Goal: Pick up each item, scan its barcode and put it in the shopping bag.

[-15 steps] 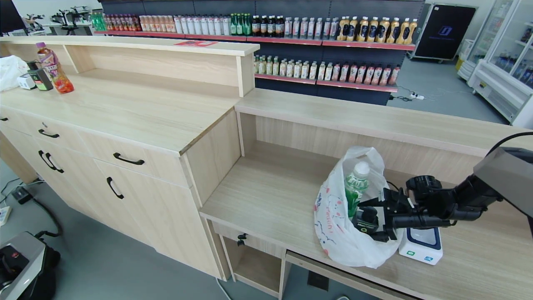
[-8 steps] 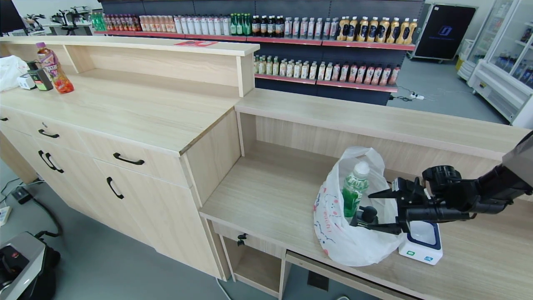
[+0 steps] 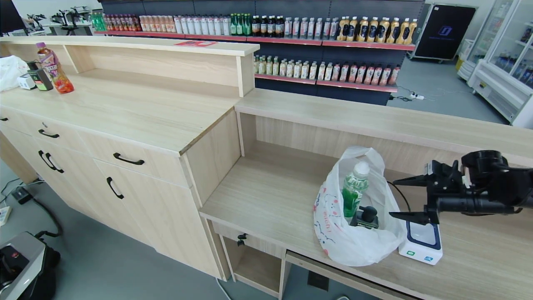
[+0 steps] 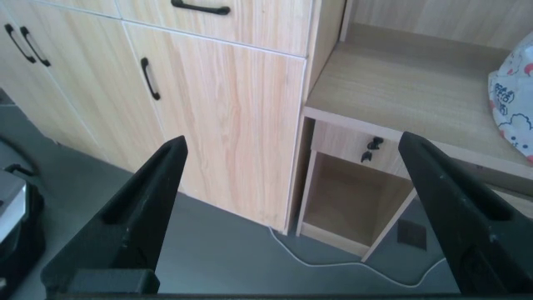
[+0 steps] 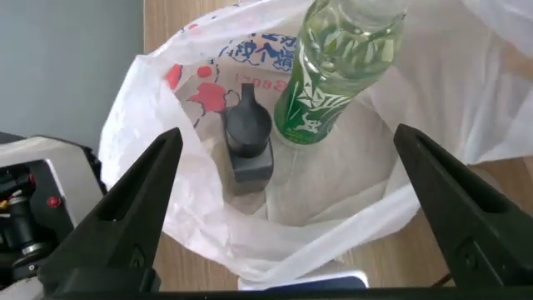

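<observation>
Beside the shopping bag (image 3: 333,237), right tool (image 3: 391,198) gapes, empty.

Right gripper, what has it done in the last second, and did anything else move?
The right gripper rose from the shopping bag, already open, and pulled back toward the robot's right, above the scanner. The green bottle, bag and scanner stayed put.

The open white shopping bag (image 3: 333,235) holds an upright green bottle (image 3: 353,191) and a small black bottle (image 3: 366,216).
</observation>
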### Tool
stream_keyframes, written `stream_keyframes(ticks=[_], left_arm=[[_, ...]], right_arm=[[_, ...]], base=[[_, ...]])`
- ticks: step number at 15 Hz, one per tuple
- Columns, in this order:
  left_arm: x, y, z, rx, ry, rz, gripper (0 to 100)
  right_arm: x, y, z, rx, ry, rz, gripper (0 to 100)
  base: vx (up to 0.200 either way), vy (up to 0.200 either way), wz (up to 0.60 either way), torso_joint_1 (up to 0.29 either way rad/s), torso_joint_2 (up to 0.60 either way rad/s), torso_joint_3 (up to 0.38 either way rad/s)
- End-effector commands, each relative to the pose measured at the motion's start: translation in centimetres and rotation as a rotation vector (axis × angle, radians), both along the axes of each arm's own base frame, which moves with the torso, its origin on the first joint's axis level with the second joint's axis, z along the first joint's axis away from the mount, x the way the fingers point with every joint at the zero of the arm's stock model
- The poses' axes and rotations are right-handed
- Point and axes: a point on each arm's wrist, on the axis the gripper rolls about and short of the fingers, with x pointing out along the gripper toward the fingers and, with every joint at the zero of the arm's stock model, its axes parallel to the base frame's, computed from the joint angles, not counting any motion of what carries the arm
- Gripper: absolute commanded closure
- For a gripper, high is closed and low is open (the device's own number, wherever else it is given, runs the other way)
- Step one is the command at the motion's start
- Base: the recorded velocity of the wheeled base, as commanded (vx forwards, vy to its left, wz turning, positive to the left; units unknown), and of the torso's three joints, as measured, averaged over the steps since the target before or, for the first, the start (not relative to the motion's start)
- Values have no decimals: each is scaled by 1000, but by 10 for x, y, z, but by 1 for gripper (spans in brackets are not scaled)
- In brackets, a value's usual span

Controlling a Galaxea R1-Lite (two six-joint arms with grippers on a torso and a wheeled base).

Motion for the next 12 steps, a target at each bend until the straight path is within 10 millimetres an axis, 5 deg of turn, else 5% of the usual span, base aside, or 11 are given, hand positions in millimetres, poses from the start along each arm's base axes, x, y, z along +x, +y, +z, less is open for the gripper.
stream_keyframes(ticks=[1, 5, 7, 12], left_arm=[[0, 0, 0, -1, -1, 0, 0], [0, 0, 0, -1, -1, 0, 0], [0, 0, 0, 0, -1, 0, 0], [0, 0, 0, 0, 0, 0, 0]], right_arm=[[-45, -8, 55, 0, -92, -84, 0], [-98, -14, 97, -1, -173, -206, 0], [-108, -18, 114, -69, -206, -359, 0], [-111, -16, 139, 86, -191, -755, 0]], base=[[0, 0, 0, 0, 0, 0], [0, 0, -150, -1, 1, 2], [0, 0, -600, 0, 5, 5], [0, 0, -600, 1, 2, 5]])
